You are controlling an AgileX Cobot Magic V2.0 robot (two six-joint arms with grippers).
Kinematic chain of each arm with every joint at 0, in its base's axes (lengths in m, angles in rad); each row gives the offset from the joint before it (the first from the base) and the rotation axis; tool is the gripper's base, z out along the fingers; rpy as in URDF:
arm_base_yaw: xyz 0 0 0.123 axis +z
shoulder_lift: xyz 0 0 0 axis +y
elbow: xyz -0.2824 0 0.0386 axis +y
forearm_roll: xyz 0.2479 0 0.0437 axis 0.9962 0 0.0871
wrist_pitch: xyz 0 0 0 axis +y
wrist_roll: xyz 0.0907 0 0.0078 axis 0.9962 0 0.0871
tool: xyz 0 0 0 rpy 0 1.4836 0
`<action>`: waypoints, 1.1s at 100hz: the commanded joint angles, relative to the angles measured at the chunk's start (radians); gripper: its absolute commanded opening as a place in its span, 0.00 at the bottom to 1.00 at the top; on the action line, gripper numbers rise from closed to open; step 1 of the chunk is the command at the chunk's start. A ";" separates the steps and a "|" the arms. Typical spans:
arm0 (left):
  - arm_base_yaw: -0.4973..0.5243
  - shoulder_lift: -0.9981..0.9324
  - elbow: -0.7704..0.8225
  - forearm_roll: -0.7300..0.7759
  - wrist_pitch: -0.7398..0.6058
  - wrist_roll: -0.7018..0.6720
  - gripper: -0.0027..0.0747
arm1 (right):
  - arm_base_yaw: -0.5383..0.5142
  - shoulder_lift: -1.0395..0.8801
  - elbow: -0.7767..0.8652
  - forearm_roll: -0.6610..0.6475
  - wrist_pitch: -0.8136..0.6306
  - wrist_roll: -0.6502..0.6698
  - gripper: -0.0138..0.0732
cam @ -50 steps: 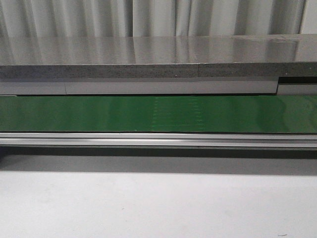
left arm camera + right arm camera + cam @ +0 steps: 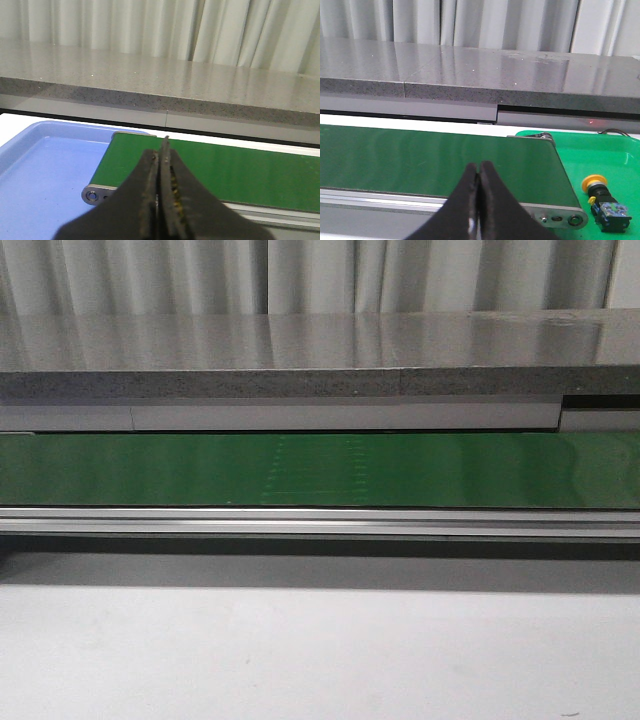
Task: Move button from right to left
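Observation:
The button (image 2: 603,198), with a yellow-orange cap and a black body, lies on its side in a green tray (image 2: 600,150) beside the end of the green conveyor belt (image 2: 435,160). It shows only in the right wrist view. My right gripper (image 2: 480,167) is shut and empty, in front of the belt and apart from the button. My left gripper (image 2: 161,150) is shut and empty, near the belt's other end (image 2: 250,172) and a blue tray (image 2: 45,170). Neither gripper shows in the front view.
The front view shows the green belt (image 2: 320,468) running across, its metal rail (image 2: 320,522) in front, a grey stone counter (image 2: 320,355) behind, and a white tabletop (image 2: 320,655) nearest. Curtains hang at the back.
A faint pale patch on the belt has shifted to the left in the front view. Nothing else differs.

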 commanded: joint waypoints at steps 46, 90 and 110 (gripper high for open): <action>0.003 -0.032 0.044 -0.001 -0.075 -0.007 0.01 | -0.009 -0.019 -0.027 0.020 -0.117 -0.003 0.09; 0.003 -0.032 0.044 -0.001 -0.075 -0.007 0.01 | -0.009 0.181 -0.383 0.055 0.285 -0.003 0.09; 0.003 -0.032 0.044 -0.001 -0.075 -0.007 0.01 | -0.009 0.340 -0.541 0.008 0.401 0.001 0.09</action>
